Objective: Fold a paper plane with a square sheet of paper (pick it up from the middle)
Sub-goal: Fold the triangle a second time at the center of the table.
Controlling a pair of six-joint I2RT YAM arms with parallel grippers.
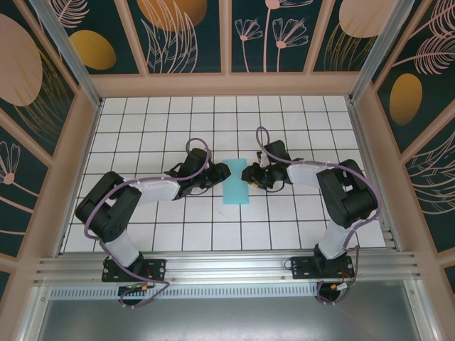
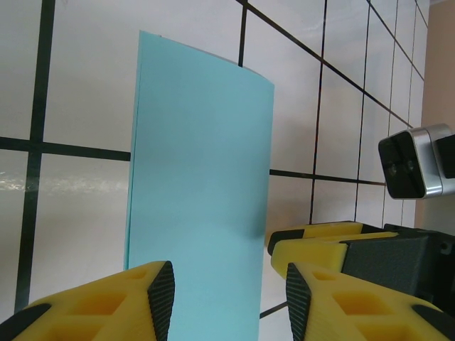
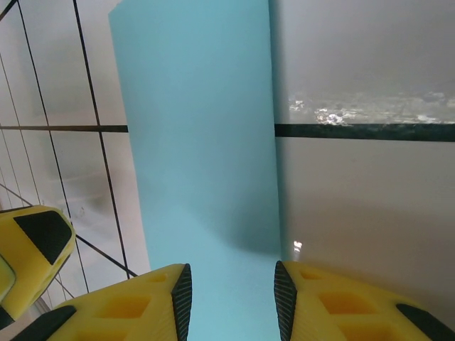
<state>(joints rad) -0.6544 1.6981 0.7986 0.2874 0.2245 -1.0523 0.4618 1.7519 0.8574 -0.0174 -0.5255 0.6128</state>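
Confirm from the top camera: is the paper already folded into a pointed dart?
No, the paper is a narrow rectangle with square corners, lying on the tiled table.

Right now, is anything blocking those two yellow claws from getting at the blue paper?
Nothing visible. The folded sheet of paper lies on the tiled table; the left gripper and right gripper flank its long edges, jaws open, with no other object between.

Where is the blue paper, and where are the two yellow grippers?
blue paper (image 1: 235, 186), top view, middle of its upper face.
left gripper (image 2: 229, 298), left wrist view, midway between its yellow fingertips.
right gripper (image 3: 231, 298), right wrist view, midway between its yellow fingertips.
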